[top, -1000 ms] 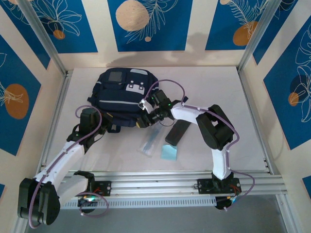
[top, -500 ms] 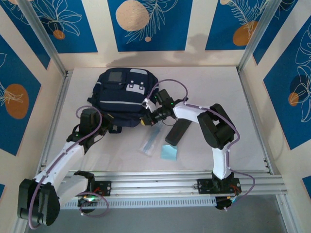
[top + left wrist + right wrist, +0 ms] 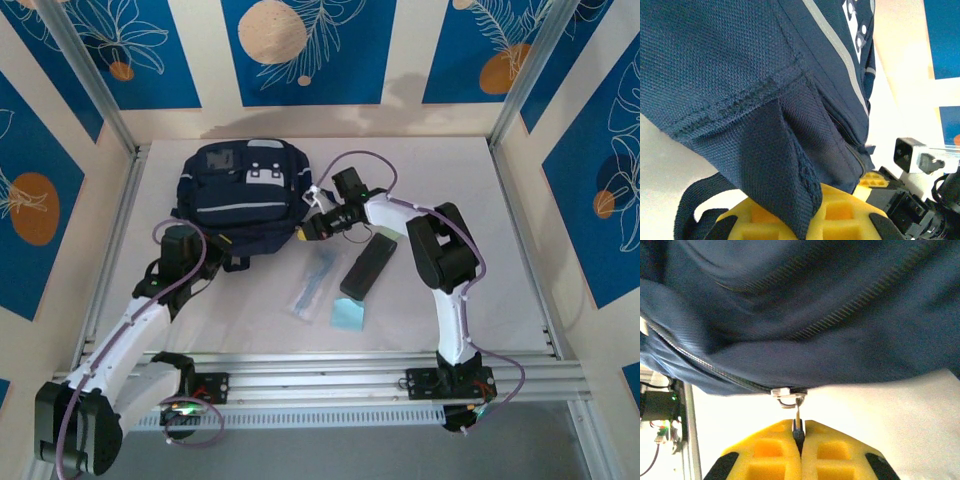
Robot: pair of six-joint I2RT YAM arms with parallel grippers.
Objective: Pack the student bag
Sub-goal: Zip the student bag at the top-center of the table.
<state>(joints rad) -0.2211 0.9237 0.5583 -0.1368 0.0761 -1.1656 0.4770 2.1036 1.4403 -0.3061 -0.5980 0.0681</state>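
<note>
Right gripper (image 3: 798, 432) is pinched together on the metal zipper pull (image 3: 797, 412) of the student bag (image 3: 240, 190), its yellow pads meeting around the tab just below the slider on the zip line. Left gripper (image 3: 805, 222) is clamped on a fold of navy fabric at the bag's near edge, next to a black strap (image 3: 692, 205). From above, the bag sits on the far left part of the white tabletop (image 3: 250, 325), grey patch showing, with the left gripper at its near left corner and the right gripper at its near right corner. Just beside the right gripper, toward the arm bases, lie a black oblong case (image 3: 365, 268), a clear plastic sleeve (image 3: 313, 285) and a pale blue square card (image 3: 348, 314)
</note>
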